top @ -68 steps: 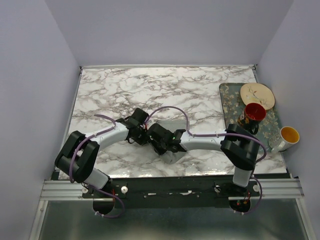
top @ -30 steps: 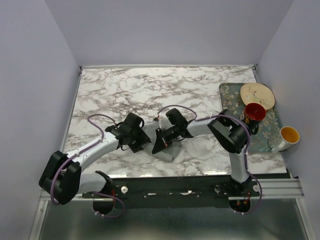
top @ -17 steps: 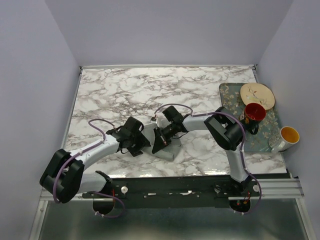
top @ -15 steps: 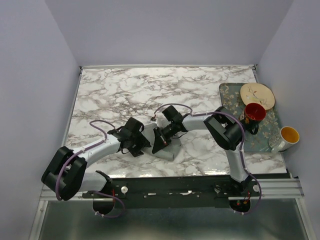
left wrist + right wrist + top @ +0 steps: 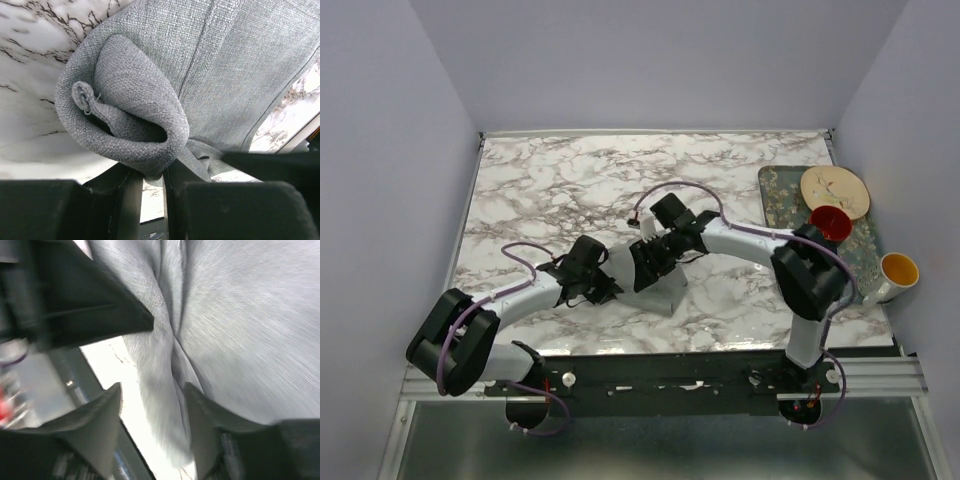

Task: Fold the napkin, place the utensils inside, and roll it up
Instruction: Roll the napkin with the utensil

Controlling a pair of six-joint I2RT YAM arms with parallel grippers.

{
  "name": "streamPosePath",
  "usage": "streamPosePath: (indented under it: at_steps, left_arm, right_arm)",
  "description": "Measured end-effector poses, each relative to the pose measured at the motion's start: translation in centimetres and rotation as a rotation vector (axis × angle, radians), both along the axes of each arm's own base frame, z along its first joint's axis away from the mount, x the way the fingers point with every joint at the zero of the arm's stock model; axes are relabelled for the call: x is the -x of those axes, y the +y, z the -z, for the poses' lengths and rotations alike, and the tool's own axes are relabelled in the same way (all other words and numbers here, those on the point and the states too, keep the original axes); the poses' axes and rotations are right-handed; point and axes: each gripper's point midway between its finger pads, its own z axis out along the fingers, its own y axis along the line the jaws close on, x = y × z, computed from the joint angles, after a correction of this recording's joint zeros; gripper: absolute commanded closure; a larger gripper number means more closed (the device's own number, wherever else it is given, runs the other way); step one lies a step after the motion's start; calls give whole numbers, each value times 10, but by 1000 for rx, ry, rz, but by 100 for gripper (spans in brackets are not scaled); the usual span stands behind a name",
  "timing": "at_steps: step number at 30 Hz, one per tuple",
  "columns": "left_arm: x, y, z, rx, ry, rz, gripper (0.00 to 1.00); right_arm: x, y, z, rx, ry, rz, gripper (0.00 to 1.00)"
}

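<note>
two arms (image 5: 532, 289) bent inward over napkin (image 5: 667, 298)

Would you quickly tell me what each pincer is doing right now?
Left pincer: closed on the napkin.
Right pincer: open, astride the napkin.

Lab booth, plain walls (image 5: 650, 60)
</note>
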Motion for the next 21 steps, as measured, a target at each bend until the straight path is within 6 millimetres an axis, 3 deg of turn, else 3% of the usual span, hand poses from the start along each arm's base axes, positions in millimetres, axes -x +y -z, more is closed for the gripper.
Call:
streamPosePath:
  at_steps: [3, 5, 6, 7, 11, 16, 21]
  left_arm:
    - [-2, 0, -1, 6, -3, -3, 95]
    - [-3, -1, -1, 5, -1, -2, 96]
    - [-4, -2, -1, 4, 2, -1, 96]
    - [-4, -2, -1, 3, 3, 0, 96]
    - [-5, -2, -3, -3, 17, 2, 96]
    - [-6, 1, -4, -14, 34, 1, 96]
    - [-6, 1, -4, -15, 39, 2, 97]
  right_arm:
    - [-13, -9, -34, 32, -203, 48, 32]
    - [-5, -7, -58, 30, -343, 45, 36]
    - [1, -2, -66, 32, -414, 37, 41]
    - [6, 4, -69, 32, -464, 26, 52]
    - [21, 16, -53, 72, -539, -27, 56]
    - [10, 17, -22, 155, -589, -28, 56]
    - [8, 16, -10, 181, -613, -47, 55]
